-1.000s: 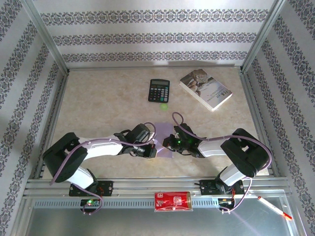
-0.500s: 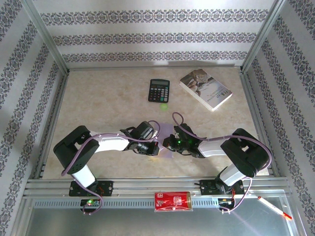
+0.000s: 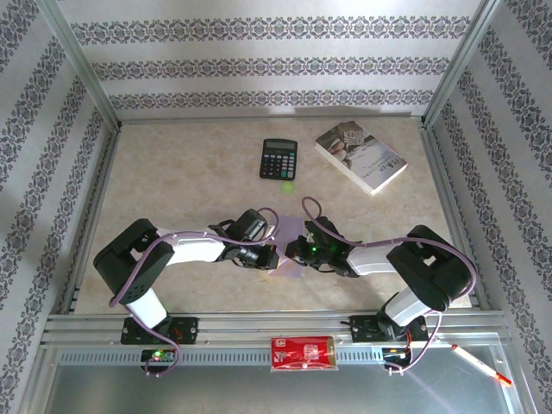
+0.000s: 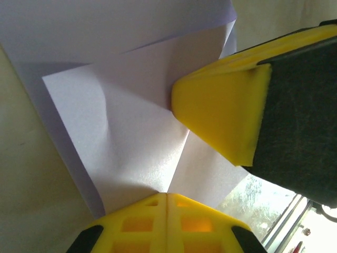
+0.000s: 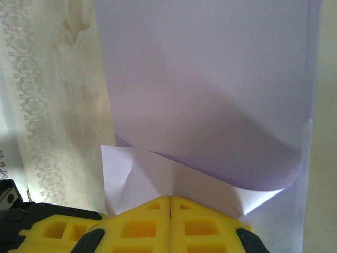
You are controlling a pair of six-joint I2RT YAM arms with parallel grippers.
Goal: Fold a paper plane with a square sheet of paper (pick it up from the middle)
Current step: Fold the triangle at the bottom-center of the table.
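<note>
1. Here we go: the square sheet of paper (image 3: 291, 227), pale lilac, lies on the desk (image 3: 172, 181) well to the near side of the calculator (image 3: 279, 159), almost in line with it.
2. Both arms reach in low over the sheet. The left hand (image 3: 269, 256) sits at its left edge and the right hand (image 3: 291, 251) is just beside it, the two nearly touching. Both are on the near side of the calculator.
3. Left hand: clenched tight, with nothing gripped. From its wrist camera the yellow fingertips (image 4: 152, 205) are pressed together with no gap. They rest on a folded flap, where a crease runs up to them.
4. Right hand: clenched too. Its yellow fingertips (image 5: 158, 208) are closed on each other with nothing between them, planted where two turned-in flaps meet.
5. The sheet is partly folded. Paler flaps lie over the lilac, and on one side a fold curls up in a loose curve, not pressed flat.
6. Round about:
   - A small green disc (image 3: 287, 185) lies just on the near side of the calculator.
   - A white-covered book (image 3: 360, 156) lies at an angle to the calculator's right.
   - A red box (image 3: 302, 353) is far to the calculator's near side, off the desk on the metal rail between the arm bases.
</note>
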